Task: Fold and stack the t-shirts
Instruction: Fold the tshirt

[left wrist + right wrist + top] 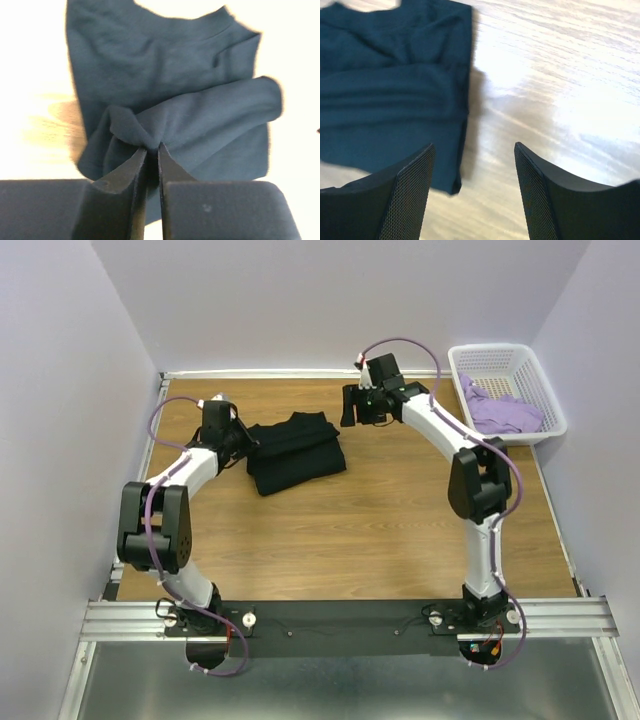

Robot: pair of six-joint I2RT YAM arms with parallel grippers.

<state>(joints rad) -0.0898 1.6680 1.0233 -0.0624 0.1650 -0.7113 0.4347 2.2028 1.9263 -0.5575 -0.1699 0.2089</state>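
The black t-shirt lies partly folded on the wooden table, left of centre. My left gripper is at its left edge, shut on a pinch of the black cloth; in the left wrist view a fold of the shirt lies doubled over the rest. My right gripper is open and empty, held above the table just right of the shirt's far right corner; the shirt fills the left of the right wrist view. The lavender t-shirt lies crumpled in the basket.
A white lattice basket stands at the back right corner of the table. Purple walls close in the back and both sides. A metal rail runs along the near edge by the arm bases.
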